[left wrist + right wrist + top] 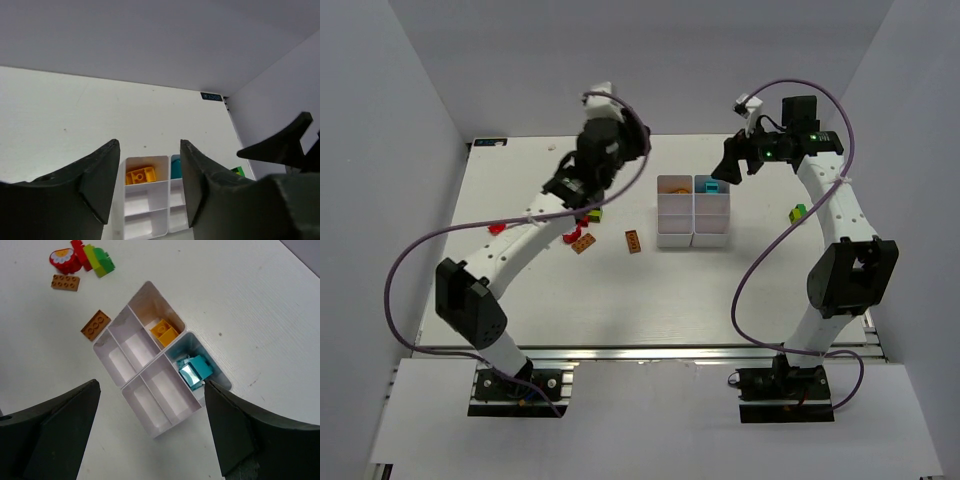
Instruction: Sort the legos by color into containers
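Right gripper [150,390] spread wide, empty, above the white tray [131,346]; left gripper [150,145] parted, holding nothing; yellow brick [165,332] and teal brick [194,371] in adjacent end compartments; orange plate [95,325] loose just beside the tray.

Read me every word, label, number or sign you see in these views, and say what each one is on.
Dark sticker at the table edge: white print, too small and blurred to read.
The tray and the legos: no text visible.
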